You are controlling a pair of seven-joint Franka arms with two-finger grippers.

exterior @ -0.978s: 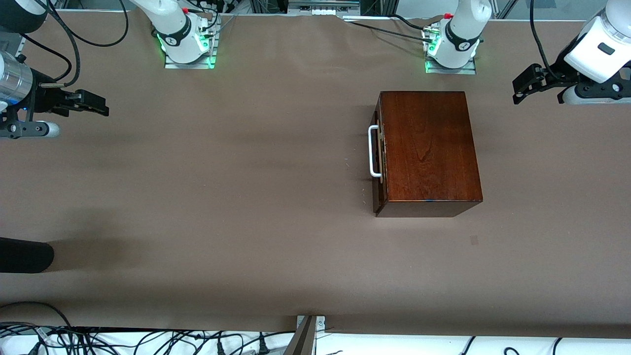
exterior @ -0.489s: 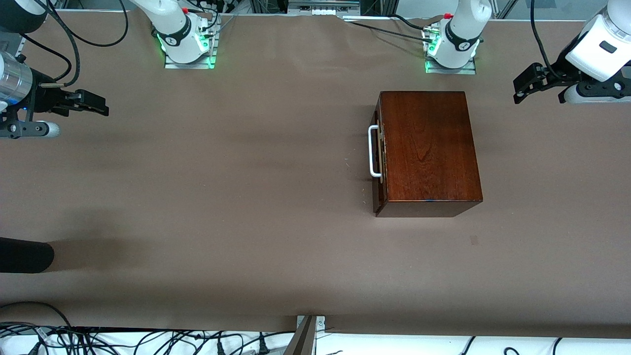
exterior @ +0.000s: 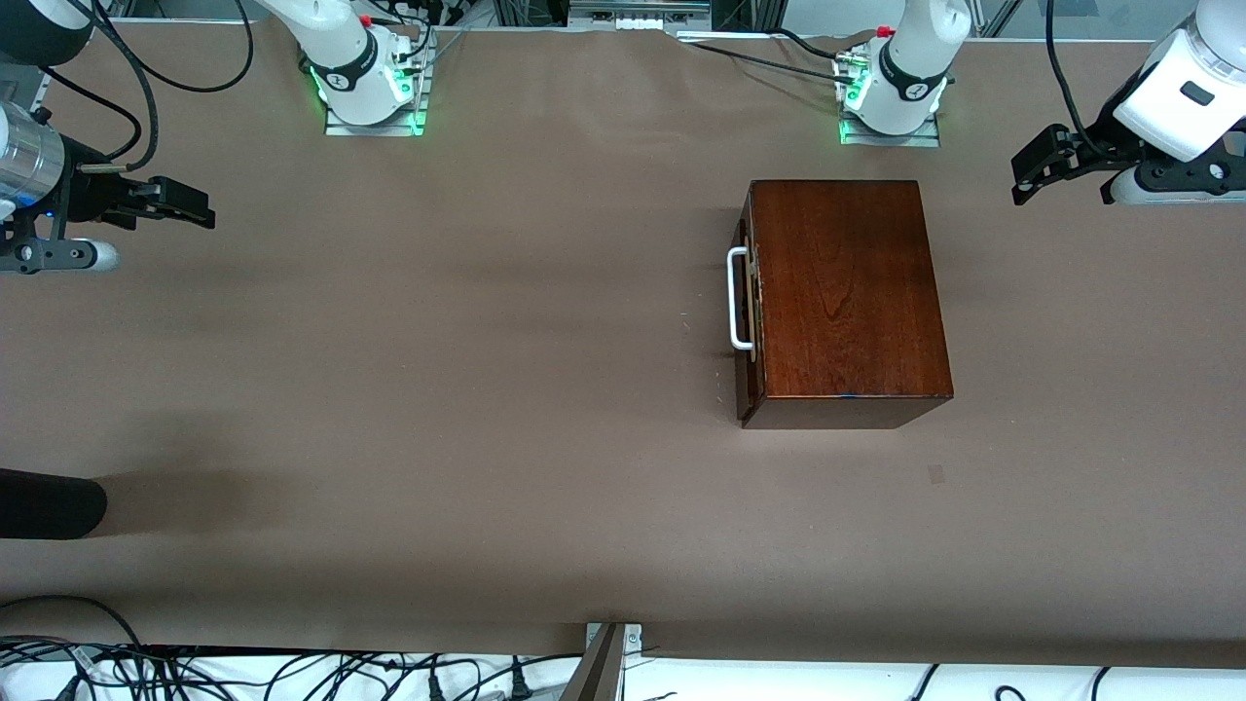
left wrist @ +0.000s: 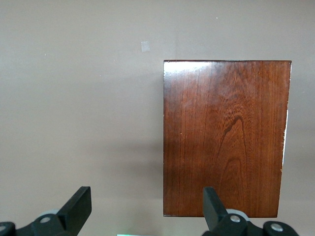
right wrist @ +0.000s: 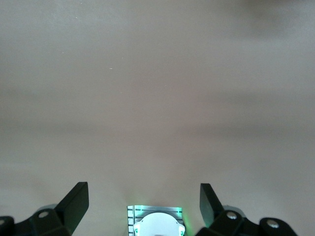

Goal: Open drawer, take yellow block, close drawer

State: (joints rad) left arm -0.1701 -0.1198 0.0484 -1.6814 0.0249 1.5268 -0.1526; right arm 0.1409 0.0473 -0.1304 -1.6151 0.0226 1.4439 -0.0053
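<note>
The glossy dark mahogany box (exterior: 849,292) stands on the table toward the left arm's end. Its drawer is shut, with the dark front and white U-shaped handle (exterior: 737,298) facing the right arm's end. The yellow block is hidden. My left gripper (exterior: 1024,178) is open and empty, up over the table at the left arm's end, beside the box. In the left wrist view the box top (left wrist: 226,137) lies below my left gripper (left wrist: 145,199). My right gripper (exterior: 200,210) is open and empty over the right arm's end, with only bare table below it in the right wrist view (right wrist: 142,194).
The arm bases (exterior: 370,92) (exterior: 891,97) stand along the table edge farthest from the front camera. A black rounded object (exterior: 49,503) juts in at the right arm's end, nearer the camera. Cables lie off the near edge.
The left arm's wrist has not moved. The box and the right arm have not moved.
</note>
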